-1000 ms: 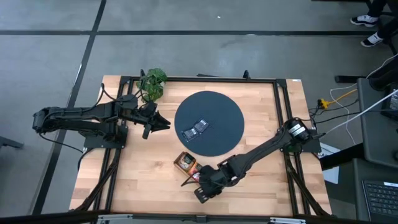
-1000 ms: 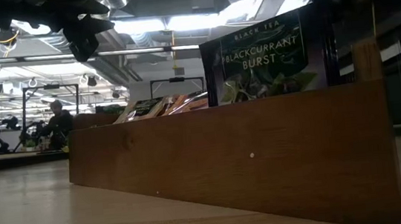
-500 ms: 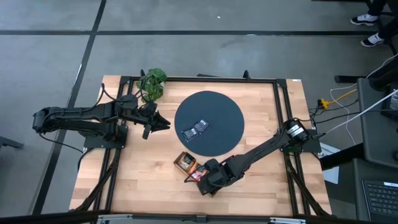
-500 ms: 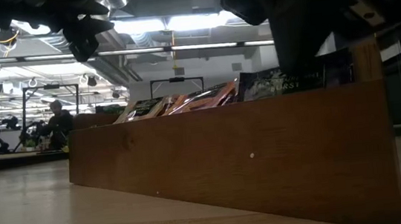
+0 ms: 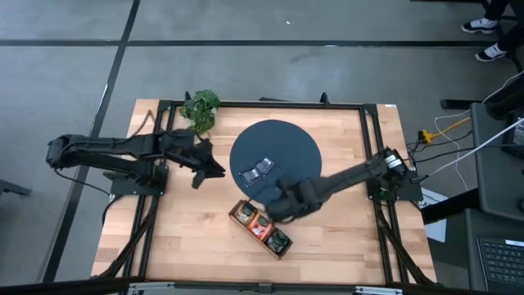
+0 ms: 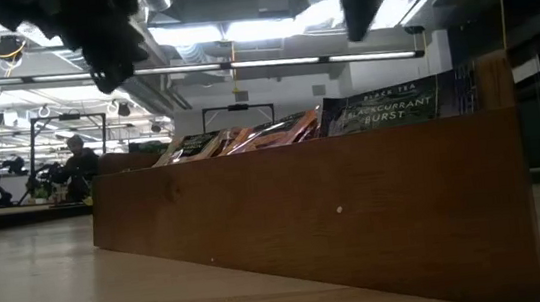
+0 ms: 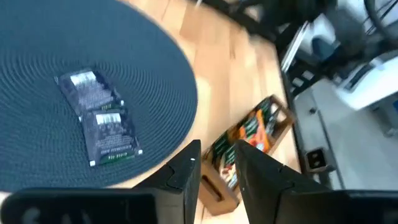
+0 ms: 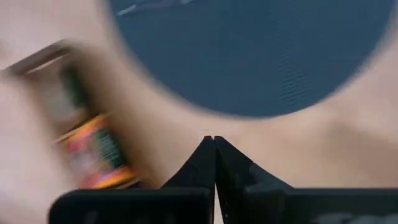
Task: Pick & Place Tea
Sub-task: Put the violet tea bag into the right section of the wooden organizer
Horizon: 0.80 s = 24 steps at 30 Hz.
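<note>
Two dark tea sachets (image 5: 257, 170) lie flat side by side on the dark round mat (image 5: 286, 147); the left wrist view shows them (image 7: 99, 115) too. More tea sachets stand leaning in the long wooden tray (image 5: 260, 229), and a dark one (image 6: 386, 109) sticks up above its wall. My right gripper (image 5: 277, 205) hangs shut over the bare wood between the mat's near edge and the tray, with nothing in it (image 8: 208, 142). My left gripper (image 5: 219, 170) hovers left of the mat, open by a narrow gap (image 7: 214, 149), holding nothing.
A leafy green plant (image 5: 201, 108) stands at the far left of the table. Black frame rails (image 5: 372, 139) run along the table's left, far and right sides. Bare wood lies left of and in front of the tray.
My right gripper has risen from the tray's near end and gone toward the mat, tipping to point more steeply down. The dark sachet that stood tall in the tray's near compartment now sits lower, leaning. My left gripper has tipped slightly downward.
</note>
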Available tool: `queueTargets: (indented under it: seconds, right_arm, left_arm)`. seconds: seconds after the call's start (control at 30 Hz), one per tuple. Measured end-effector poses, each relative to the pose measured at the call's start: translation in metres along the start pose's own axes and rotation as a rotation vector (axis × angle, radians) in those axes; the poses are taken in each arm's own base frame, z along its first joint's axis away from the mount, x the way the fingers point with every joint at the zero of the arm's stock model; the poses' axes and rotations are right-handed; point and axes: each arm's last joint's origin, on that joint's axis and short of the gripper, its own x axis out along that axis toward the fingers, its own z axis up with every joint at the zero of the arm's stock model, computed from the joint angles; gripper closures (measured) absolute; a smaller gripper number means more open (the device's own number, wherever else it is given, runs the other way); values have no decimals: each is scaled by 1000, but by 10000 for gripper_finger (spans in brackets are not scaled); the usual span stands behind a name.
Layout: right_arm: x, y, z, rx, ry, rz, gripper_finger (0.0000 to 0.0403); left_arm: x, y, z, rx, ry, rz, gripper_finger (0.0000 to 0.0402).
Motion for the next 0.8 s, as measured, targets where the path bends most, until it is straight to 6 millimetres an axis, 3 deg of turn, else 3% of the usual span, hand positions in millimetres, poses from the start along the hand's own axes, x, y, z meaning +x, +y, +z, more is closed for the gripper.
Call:
queueTargets:
  seconds: [0.1,0.17,0.37,0.53,0.7,0.8]
  right_arm:
    - [0,-20,20,-27,-22,-107,400]
    - [4,-31,31,-51,-7,-83,400]
    - [47,-59,37,-70,85,297,401]
    - [79,-90,40,28,22,584,398]
    - [104,-116,50,108,-41,654,379]
    - [112,-122,59,129,-73,665,373]
  left_arm:
    - [21,4,5,0,74,26,317]
    - [35,7,7,-7,128,37,322]
    - [67,17,20,-4,205,79,330]
    - [79,31,28,-16,205,158,337]
    - [87,48,29,-71,194,241,343]
    - [94,55,24,-135,229,266,350]
